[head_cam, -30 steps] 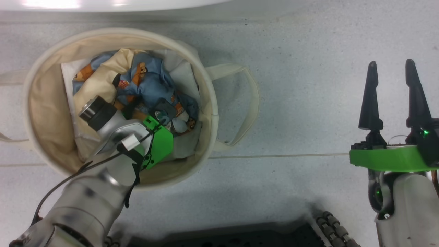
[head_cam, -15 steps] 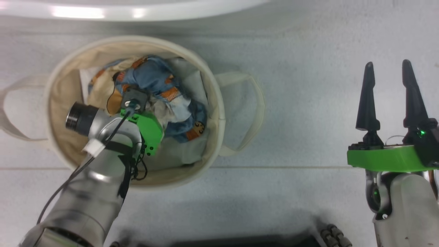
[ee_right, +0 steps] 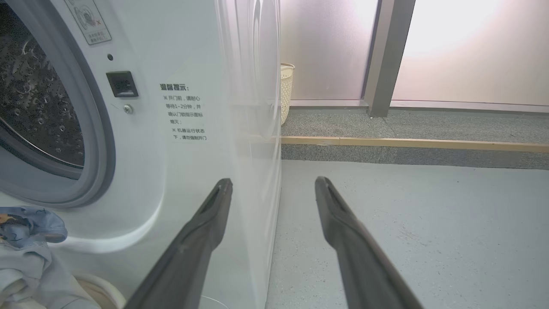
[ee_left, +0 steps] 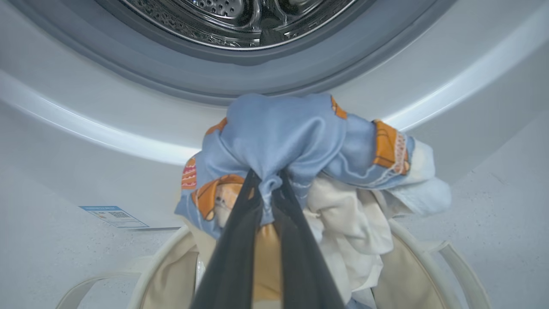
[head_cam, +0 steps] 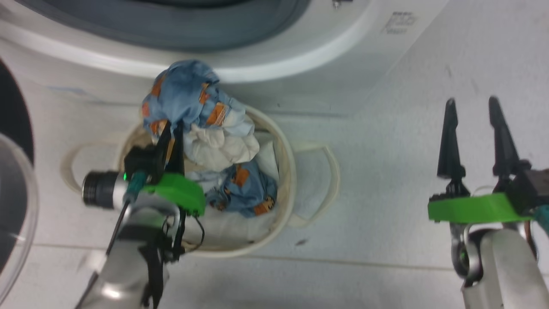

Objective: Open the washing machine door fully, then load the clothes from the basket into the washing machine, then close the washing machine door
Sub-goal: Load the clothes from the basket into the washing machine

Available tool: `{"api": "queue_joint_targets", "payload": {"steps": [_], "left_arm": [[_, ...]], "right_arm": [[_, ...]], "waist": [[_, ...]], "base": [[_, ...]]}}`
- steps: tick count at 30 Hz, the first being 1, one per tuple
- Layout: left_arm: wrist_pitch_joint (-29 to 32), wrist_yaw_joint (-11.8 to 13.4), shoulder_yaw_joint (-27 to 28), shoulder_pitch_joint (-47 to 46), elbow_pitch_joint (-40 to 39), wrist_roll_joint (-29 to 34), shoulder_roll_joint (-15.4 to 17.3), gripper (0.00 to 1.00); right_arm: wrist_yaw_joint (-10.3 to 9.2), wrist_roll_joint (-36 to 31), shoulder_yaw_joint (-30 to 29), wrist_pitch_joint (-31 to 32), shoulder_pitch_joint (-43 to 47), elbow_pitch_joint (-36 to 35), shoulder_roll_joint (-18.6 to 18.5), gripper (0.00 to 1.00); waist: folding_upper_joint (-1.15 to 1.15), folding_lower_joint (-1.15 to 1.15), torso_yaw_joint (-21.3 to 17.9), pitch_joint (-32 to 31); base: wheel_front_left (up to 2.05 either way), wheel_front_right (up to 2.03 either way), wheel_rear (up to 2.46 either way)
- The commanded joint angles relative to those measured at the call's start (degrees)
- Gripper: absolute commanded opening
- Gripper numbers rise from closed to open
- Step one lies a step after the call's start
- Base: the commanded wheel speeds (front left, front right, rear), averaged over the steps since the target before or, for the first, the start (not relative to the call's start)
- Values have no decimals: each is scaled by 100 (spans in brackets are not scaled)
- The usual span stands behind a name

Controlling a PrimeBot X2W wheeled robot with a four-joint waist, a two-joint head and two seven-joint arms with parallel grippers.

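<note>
1. Above the basket, the left gripper is pinched tight on a fold of the clothes, a blue bundle with orange prints. In the left wrist view the fabric bunches out just past the fingertips, which suits carrying it by one gathered fold.
2. Cream and blue cloth trails from the held bundle down into the basket. I cannot tell how much of it would follow the pinch, since the arm hides the near side.
3. The basket sits on the floor just in front of the washing machine, below the opening, probably to keep the lift short.
4. The washing machine door is swung out at the far left, well apart from the bundle. That leaves the way in free, with the grey rubber rim and the steel drum directly ahead of the cloth.
5. The edges to mind are the white lower lip of the machine's front and the rubber rim above it. By my judgement the hanging tail could drag or snag on these unless it is carried higher.
6. The right gripper has its fingers apart and holds nothing. It hovers over bare floor well to the right of the basket, near the machine's front corner, leaving the path clear.
</note>
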Motion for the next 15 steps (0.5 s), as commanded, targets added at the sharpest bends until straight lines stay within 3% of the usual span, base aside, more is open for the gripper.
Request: {"api": "queue_joint_targets", "payload": {"steps": [1, 8, 15], "left_arm": [[-68, 25, 351, 358, -563, 140, 162, 0], [-68, -194, 872, 1582, -2043, 559, -41, 0], [-68, -426, 1179, 2546, -2712, 715, -222, 0]], "right_arm": [[5, 68, 164, -28, 245, -92, 67, 100], [5, 182, 149, -28, 581, 89, 81, 100], [5, 424, 202, -28, 953, 204, 86, 100]], "waist": [[0, 0, 168, -603], [0, 0, 295, -1446], [0, 0, 326, -2190]], "base": [[0, 0, 0], [0, 0, 0], [0, 0, 0]]}}
